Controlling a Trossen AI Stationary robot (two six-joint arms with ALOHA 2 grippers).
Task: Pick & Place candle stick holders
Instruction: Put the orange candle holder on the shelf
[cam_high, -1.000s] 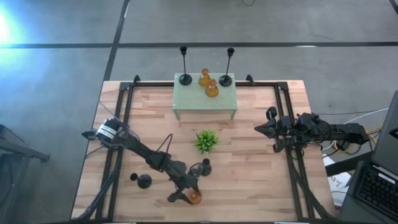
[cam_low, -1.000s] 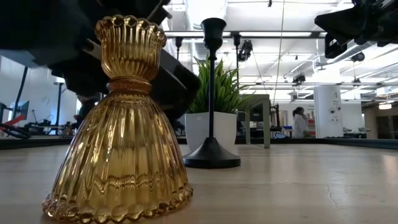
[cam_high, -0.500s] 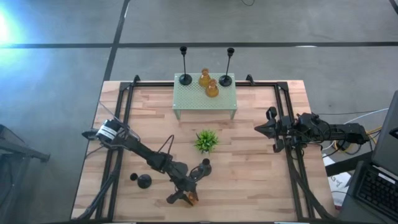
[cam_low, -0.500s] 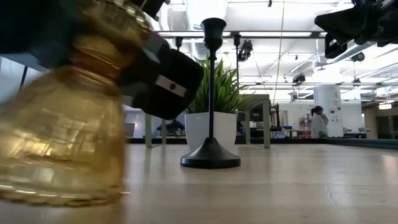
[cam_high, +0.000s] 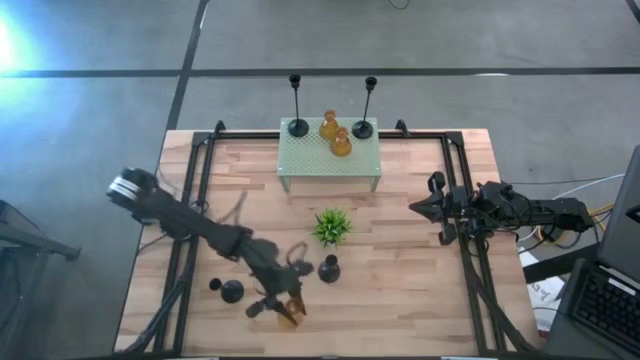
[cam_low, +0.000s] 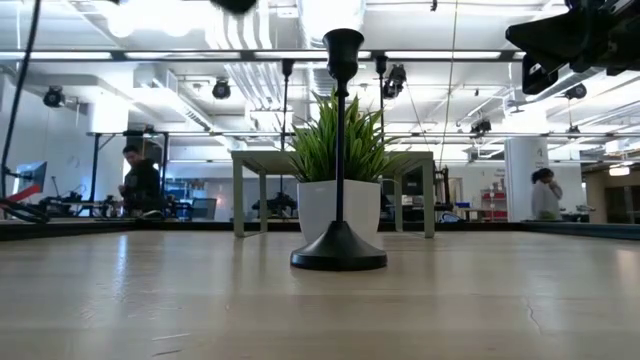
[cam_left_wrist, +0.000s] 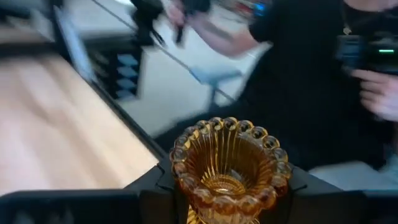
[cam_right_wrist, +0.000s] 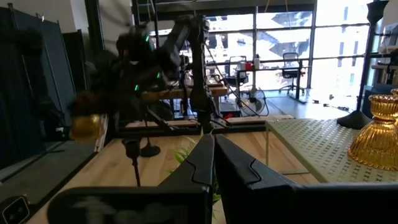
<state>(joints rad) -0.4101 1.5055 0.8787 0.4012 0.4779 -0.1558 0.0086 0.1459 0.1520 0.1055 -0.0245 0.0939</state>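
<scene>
My left gripper (cam_high: 283, 303) is shut on a squat amber glass holder (cam_left_wrist: 229, 167) above the table's near middle; the pair also shows in the right wrist view (cam_right_wrist: 87, 124). Two short black holders (cam_high: 328, 268) (cam_high: 232, 291) stand on their bases on the table beside it. Two tall black holders (cam_high: 298, 127) (cam_high: 362, 128) and two amber ones (cam_high: 329, 125) (cam_high: 341, 142) stand on the pale green stand (cam_high: 330, 165). My right gripper (cam_high: 437, 208) is shut and empty at the table's right. My left gripper pinches the amber holder at its narrow neck (cam_left_wrist: 205, 208), just under the beaded cup, with one finger (cam_left_wrist: 152, 193) on each side. The holder is lifted clear of the table, its cup opening (cam_left_wrist: 227, 183) toward the wrist camera. The lower body is out of that camera's view.
A small spiky green plant (cam_high: 331, 226) in a white pot stands mid-table between the stand and the black holder. Black frame rails (cam_high: 195, 200) (cam_high: 465, 260) run along both sides of the table. People show in the room beyond the table.
My left gripper has taken hold of the amber holder and lifted it off the table, out of the low view. It has moved up and a little toward the table's left edge.
</scene>
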